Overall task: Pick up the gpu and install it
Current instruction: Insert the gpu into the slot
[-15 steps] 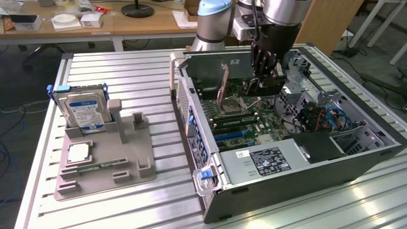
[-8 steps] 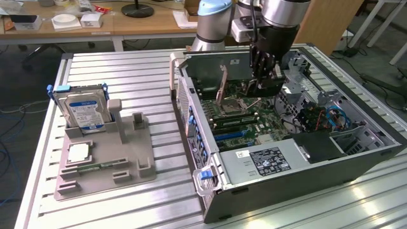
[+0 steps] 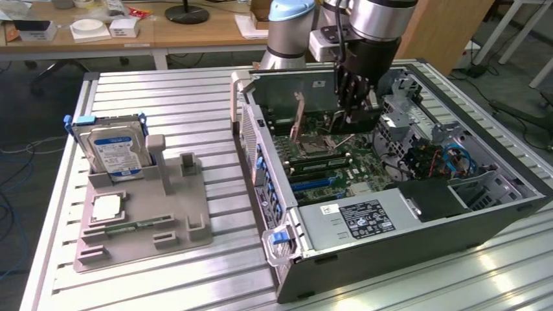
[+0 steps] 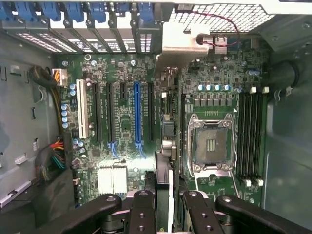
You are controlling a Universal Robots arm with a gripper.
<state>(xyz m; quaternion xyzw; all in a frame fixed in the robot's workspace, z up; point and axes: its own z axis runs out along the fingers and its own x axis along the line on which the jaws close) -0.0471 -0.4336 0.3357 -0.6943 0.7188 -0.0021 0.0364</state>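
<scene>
Tray [image 3: 142, 240]: near the counter [image 3: 173, 97]'s left edge in the exterior view. It holds the drive [image 3: 111, 148] upright and the stick [image 3: 129, 227] lying flat, both untouched.
Case [image 3: 415, 240]: open and lying on its side toward the counter's right edge, with the board [image 4: 122, 122] facing up.
End effector [image 3: 353, 116]: lowered inside the case and closed on the gpu [image 4: 167, 170], one finger on each face.
Gpu: off the counter, held edge-on above the board, with its bracket [image 4: 183, 41] toward the case's rear wall.
Done: the pickup is made and the card is inside the case.
Left: seating the card. It looks to hang clear of the slots [image 4: 137, 112], though I cannot tell how high above them.
Exterior view adds: the tray and its parts, the arm reaching down, and where the case sits on the counter.
Wrist view adds: the grip itself, how the card lines up beside the slots, and the bare socket [image 4: 212, 144] on the board.
</scene>
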